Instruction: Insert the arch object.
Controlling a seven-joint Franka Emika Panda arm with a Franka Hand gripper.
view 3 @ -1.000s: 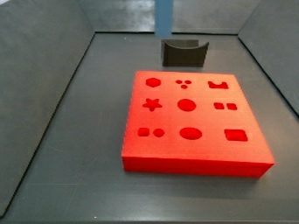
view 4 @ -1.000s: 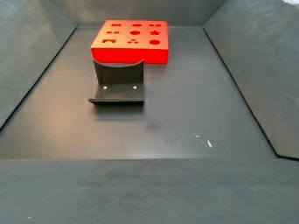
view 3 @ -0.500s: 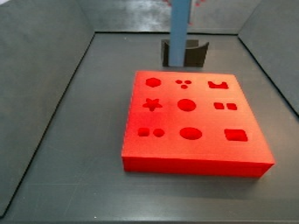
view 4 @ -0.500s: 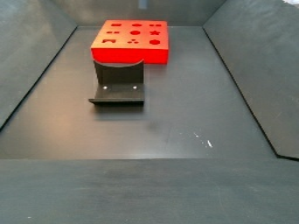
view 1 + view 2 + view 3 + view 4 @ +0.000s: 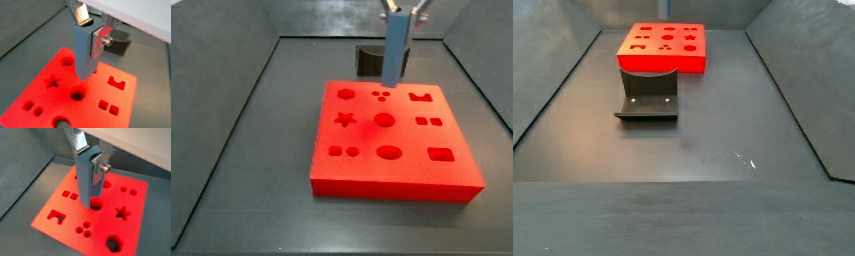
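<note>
The arch object is a long blue piece with a curved groove in its upper end. My gripper is shut on its upper end and holds it upright; it also shows in a wrist view and in a side view. The piece hangs above the red block, over its far middle part. The arch-shaped hole lies at the block's far right corner, a little aside from the piece's lower end. This hole shows in both wrist views.
The red block has several other shaped holes: a hexagon, a star, circles and squares. The dark fixture stands on the floor just beyond the block, behind the piece in a side view. Grey walls enclose the floor.
My gripper with the blue piece has moved to the right and come down over the far part of the red block.
</note>
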